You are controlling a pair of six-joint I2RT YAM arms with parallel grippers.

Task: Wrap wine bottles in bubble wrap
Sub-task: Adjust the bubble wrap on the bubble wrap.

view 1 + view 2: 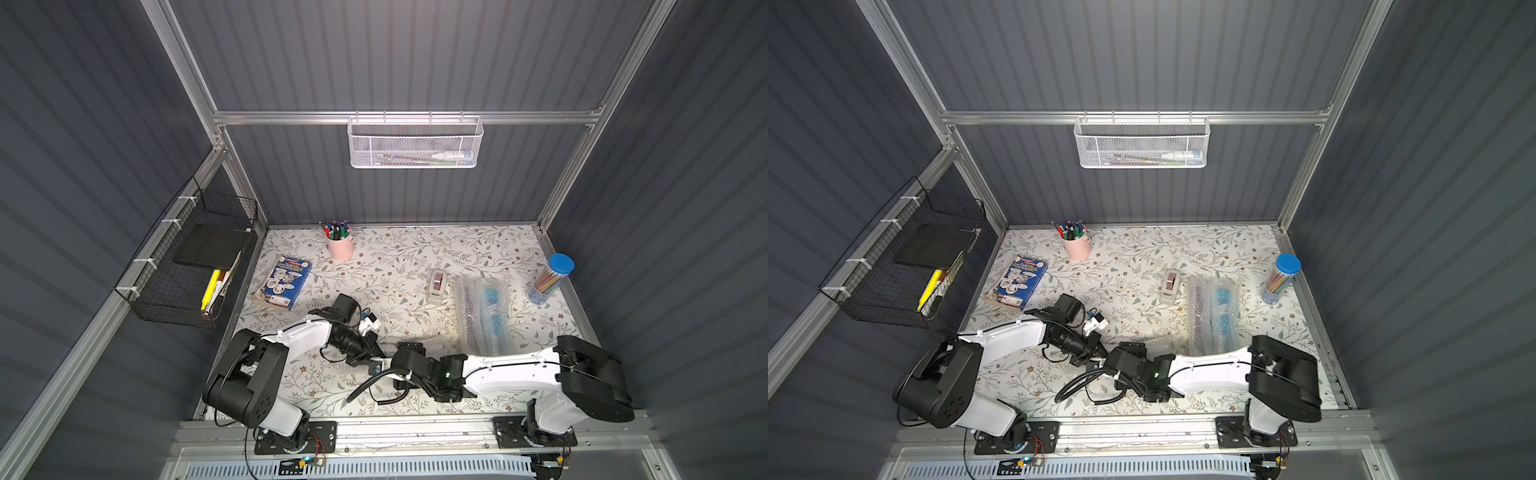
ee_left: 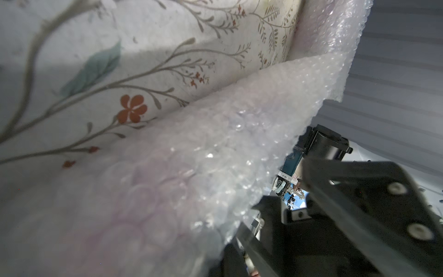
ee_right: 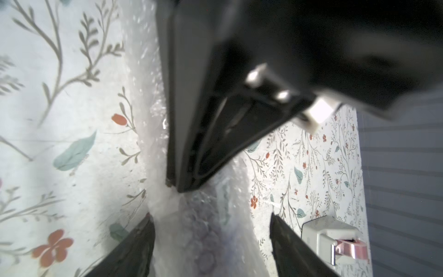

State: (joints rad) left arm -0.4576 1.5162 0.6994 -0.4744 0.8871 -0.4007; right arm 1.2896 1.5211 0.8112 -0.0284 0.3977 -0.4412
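Two wine bottles lie wrapped side by side at the right in both top views, one blue (image 1: 494,307) (image 1: 1223,307) and one purple (image 1: 471,309) (image 1: 1200,309). A loose sheet of bubble wrap (image 1: 409,334) (image 2: 215,144) (image 3: 153,134) lies mid-table between the arms. My left gripper (image 1: 376,353) (image 3: 174,184) is shut, pinching a fold of that sheet. My right gripper (image 1: 401,351) (image 3: 211,217) is open, its fingers (image 3: 141,242) straddling the bunched wrap. A purple bottle (image 3: 203,232) shows dimly through the wrap there.
A grey tape dispenser (image 1: 436,284) (image 3: 335,237) stands just left of the wrapped bottles. A pencil tube (image 1: 550,276) stands at the right edge, a pink marker cup (image 1: 340,243) at the back, a blue book (image 1: 284,282) at the left. A black wire basket (image 1: 158,309) hangs on the left wall.
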